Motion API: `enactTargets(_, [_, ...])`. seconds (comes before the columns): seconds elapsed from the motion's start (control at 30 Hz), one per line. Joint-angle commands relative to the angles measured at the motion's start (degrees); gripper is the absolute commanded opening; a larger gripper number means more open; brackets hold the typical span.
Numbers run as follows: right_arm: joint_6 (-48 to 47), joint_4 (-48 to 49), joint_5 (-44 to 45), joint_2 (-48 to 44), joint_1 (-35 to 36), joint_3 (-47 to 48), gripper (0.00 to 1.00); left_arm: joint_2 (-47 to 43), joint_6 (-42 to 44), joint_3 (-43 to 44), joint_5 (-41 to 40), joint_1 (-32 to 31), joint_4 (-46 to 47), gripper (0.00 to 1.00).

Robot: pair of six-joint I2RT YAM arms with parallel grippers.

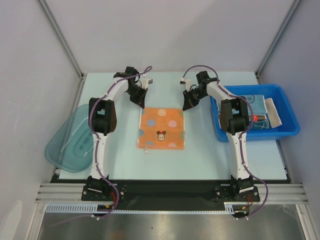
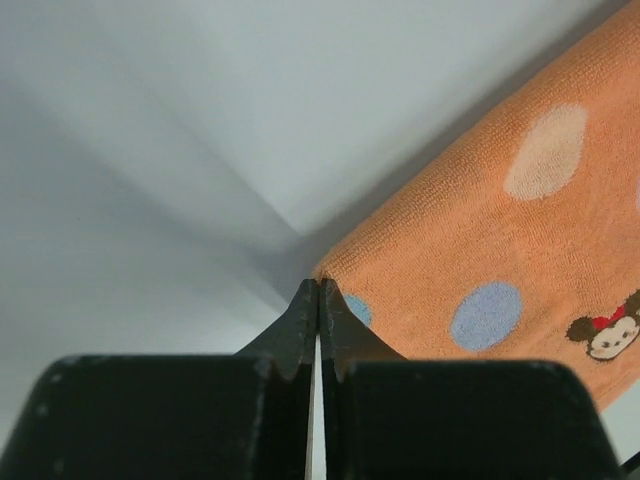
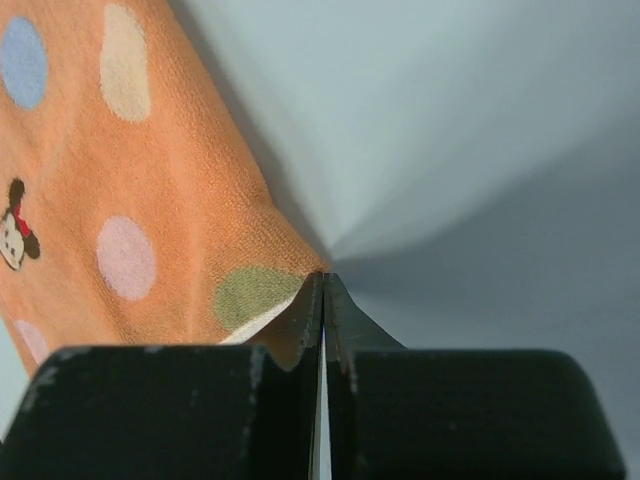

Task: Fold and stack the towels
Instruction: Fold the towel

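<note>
An orange towel (image 1: 161, 127) with pale dots and a small cartoon mouse lies flat in the middle of the table. My left gripper (image 1: 139, 103) is at its far left corner. In the left wrist view the jaws (image 2: 319, 285) are pressed together right at the corner of the towel (image 2: 520, 250). My right gripper (image 1: 187, 106) is at the far right corner. In the right wrist view it (image 3: 322, 280) is shut, and the towel's (image 3: 150, 200) corner curls up to the tips, showing a white underside. More towels, one teal-blue (image 1: 257, 107) and one pale (image 1: 274, 112), lie in the bin.
A blue plastic bin (image 1: 250, 136) stands at the right edge of the table beside the right arm. A translucent teal tub (image 1: 70, 142) lies at the left edge by the left arm. Grey walls enclose the back and sides.
</note>
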Motion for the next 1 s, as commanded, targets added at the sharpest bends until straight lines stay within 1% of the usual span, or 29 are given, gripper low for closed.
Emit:
enactTargets(0.0, [-2.26,2.91,-2.51,-4.21,-0.57,-0.98,0.0,-3.54,0.4,2.54,0.52,-0.29,0.94,0.0])
enactTargets(0.13, [-1.83,4.92,-2.69,-6.23,-0.66,-2.64,0.0,-4.6,0.66,2.46,-0.8,-0.29,0.59,0.0])
enactTargets(0.3, [1.6,14.49,-1.46,-13.51,-0.84,-11.33,0.0,-6.97,0.84,0.7,-1.33,-0.29,1.55,0.0])
enactTargets(0.43, [1.95,16.71,-2.6,-17.12,-0.84,-14.33,0.0,-9.6,0.31,-2.11,-0.98,-0.29,3.83,0.0])
enactTargets(0.57, [1.86,16.45,-2.34,-18.89,-0.31,-15.83,0.0,-12.68,-0.65,-5.45,0.07,-0.29,6.91,0.0])
enactTargets(0.6, [2.65,17.84,-1.38,-18.89,-0.31,-15.92,0.0,-13.29,-0.57,-6.07,0.51,-0.29,7.09,0.0])
enactTargets(0.63, [5.18,18.46,0.11,-18.63,-0.31,-15.75,0.03,-13.39,-0.48,-6.86,0.69,-0.29,7.27,0.0])
enactTargets(0.67, [5.81,17.77,1.78,-17.15,-0.31,-14.35,0.08,-13.3,-0.48,-7.21,0.78,-0.29,7.7,0.0])
enactTargets(0.7, [5.99,17.07,1.44,-16.35,-0.31,-13.55,0.14,-12.95,-0.57,-7.65,0.69,-0.29,7.97,0.0])
enactTargets(0.77, [7.66,16.36,2.14,-14.42,-0.05,-11.71,0.19,-11.11,-0.39,-7.57,0.08,-0.29,7.27,0.0])
enactTargets(0.8, [7.75,14.62,2.23,-12.41,0.04,-9.61,0.25,-10.58,-0.22,-7.57,0.08,-0.29,6.66,0.0])
enactTargets(0.83, [8.19,13.9,2.58,-11.69,0.21,-8.81,0.29,-9.53,-0.22,-7.83,-0.62,-0.29,6.83,0.0])
enactTargets(0.97, [9.07,14.16,3.64,-9.49,0.74,-7.57,0.35,-7.33,-0.39,-7.65,-0.72,-0.29,7.35,0.0])
